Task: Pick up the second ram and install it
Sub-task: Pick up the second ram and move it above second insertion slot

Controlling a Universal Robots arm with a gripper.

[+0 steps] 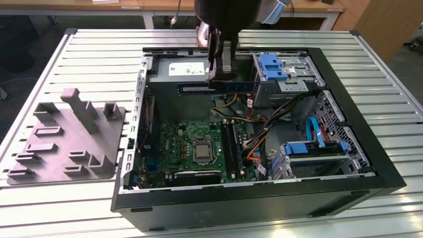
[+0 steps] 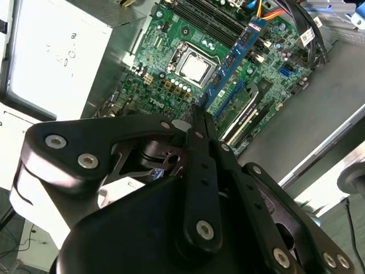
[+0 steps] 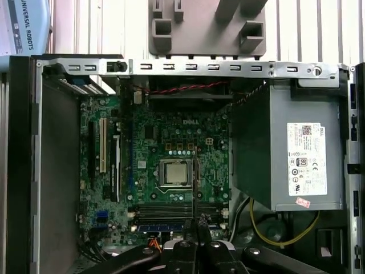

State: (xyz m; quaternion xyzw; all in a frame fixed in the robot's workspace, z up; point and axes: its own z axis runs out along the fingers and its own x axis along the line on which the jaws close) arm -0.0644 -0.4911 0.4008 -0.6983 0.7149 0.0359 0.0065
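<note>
My gripper (image 1: 217, 82) hangs over the open computer case (image 1: 370, 163), shut on the second ram (image 1: 231, 87). The stick is a thin dark board held level and lengthwise to one side of the power supply, well above the green motherboard (image 1: 191, 144). In the second wrist view the ram (image 2: 234, 57) juts out from the fingertips (image 2: 201, 123) as a bluish strip beside the board's processor socket (image 2: 194, 68). In the first wrist view it appears edge-on as a thin line (image 3: 195, 182) over the long black memory slots (image 3: 165, 211).
A grey plastic fixture (image 1: 66, 139) lies on the slatted table at the exterior view's left. Inside the case are the power supply (image 1: 178, 69), blue drive brackets (image 1: 272, 67), another blue bracket (image 1: 317, 148), and loose cables (image 1: 258, 134) beside the memory slots.
</note>
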